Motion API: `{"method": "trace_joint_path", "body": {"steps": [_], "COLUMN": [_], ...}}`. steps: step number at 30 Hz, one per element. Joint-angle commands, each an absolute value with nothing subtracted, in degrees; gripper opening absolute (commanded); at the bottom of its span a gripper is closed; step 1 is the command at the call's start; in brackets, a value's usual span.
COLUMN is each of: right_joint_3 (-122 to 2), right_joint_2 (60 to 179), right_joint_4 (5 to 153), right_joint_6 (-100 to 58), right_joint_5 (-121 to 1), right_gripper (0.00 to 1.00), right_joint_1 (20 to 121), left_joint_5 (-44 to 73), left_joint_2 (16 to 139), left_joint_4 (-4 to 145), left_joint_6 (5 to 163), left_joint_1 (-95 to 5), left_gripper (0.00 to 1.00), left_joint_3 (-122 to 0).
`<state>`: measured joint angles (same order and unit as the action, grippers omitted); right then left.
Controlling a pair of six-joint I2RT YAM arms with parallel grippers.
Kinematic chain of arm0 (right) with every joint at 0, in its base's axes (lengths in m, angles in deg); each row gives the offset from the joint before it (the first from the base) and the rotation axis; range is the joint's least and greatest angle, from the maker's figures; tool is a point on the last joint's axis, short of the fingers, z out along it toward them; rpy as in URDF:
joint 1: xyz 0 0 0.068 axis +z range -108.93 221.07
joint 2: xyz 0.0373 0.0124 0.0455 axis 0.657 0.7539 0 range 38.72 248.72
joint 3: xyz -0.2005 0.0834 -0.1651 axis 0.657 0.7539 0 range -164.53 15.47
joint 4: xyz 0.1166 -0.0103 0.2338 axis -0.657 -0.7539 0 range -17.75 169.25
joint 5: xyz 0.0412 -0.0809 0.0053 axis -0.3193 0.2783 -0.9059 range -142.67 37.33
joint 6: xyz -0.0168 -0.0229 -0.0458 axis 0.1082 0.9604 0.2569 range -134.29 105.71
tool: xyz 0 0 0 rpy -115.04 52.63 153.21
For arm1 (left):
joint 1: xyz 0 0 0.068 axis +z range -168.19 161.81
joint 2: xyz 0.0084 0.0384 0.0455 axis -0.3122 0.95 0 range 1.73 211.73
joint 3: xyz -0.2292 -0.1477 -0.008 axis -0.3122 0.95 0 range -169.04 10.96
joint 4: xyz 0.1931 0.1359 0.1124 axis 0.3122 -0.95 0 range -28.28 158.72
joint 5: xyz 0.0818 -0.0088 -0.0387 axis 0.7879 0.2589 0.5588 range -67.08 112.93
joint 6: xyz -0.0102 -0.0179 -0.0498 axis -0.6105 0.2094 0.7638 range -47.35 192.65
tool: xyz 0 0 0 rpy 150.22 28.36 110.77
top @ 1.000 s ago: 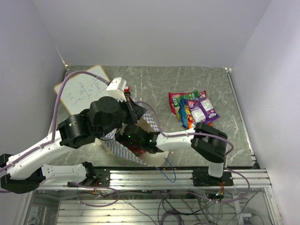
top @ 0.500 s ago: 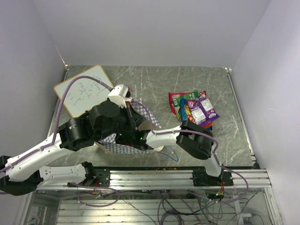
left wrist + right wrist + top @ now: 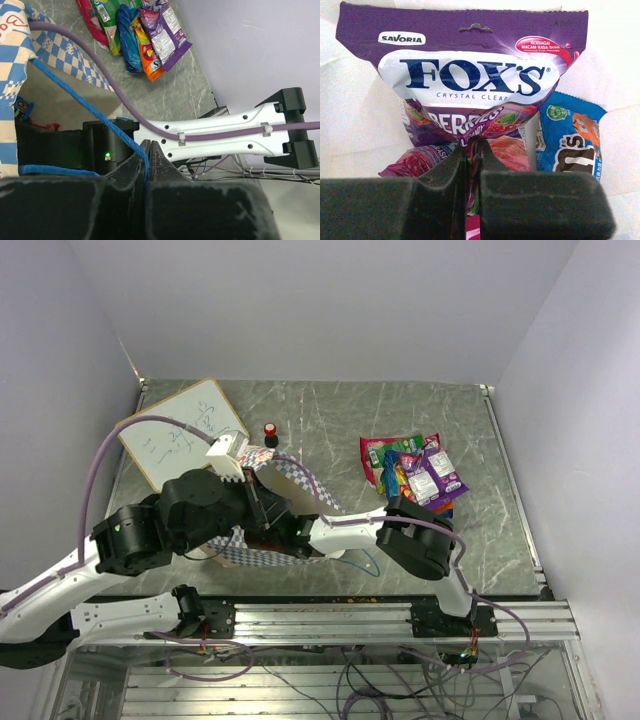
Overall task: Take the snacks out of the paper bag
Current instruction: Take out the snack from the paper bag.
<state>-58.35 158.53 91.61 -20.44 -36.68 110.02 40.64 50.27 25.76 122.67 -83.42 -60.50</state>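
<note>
The paper bag [image 3: 300, 483] lies near the table's front, its checked band [image 3: 50, 47] showing. My left gripper [image 3: 148, 146] is shut on the bag's blue cord handle [image 3: 117, 127]. The right arm [image 3: 420, 535] reaches into the bag's mouth, its gripper hidden from above. Inside, my right gripper [image 3: 470, 149] is shut on the lower edge of a purple Fox's snack packet [image 3: 465, 65]. A blue snack packet [image 3: 570, 145] lies beside it on the cream bag wall [image 3: 360, 120]. Several snacks [image 3: 412, 472] lie in a pile on the table to the right, also in the left wrist view [image 3: 145, 30].
A white writing board [image 3: 180, 430] lies at the back left. A small red-capped bottle [image 3: 270, 430] stands just behind the bag. The right arm's white link [image 3: 220, 132] and a purple cable [image 3: 100, 75] cross close in front of my left gripper.
My right gripper has closed on the purple packet inside the bag. The left arm has drawn back toward the near left with the handle, uncovering the red-capped bottle.
</note>
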Motion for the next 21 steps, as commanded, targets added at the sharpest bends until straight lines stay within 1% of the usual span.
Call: {"method": "trace_joint_path", "body": {"steps": [1, 7, 14, 21], "right_joint_3": [-57.34, -51.36, -46.49, -43.2], "right_joint_2": [155.12, 144.28, 134.25, 124.91], "right_joint_4": [85.77, 89.58, 87.87, 86.98], "right_joint_6": [-17.84, -16.12, -14.41, -11.57], "right_joint_5": [-35.67, -38.58, -38.9, -42.24], "right_gripper": [0.0, 0.0, 0.0, 0.0], "right_joint_1": [109.33, 110.2, 110.42, 110.54], "left_joint_5": [39.76, 41.8, 43.69, 45.08], "left_joint_2": [47.25, 47.76, 49.96, 49.59], "left_joint_4": [26.82, 25.83, 24.32, 26.72], "left_joint_6": [123.44, 122.02, 120.64, 123.24], "left_joint_1": [-83.76, -83.76, -83.76, -83.76], "left_gripper": [0.07, 0.07, 0.07, 0.07], "left_joint_3": [-59.39, -61.06, -64.93, -63.88]}}
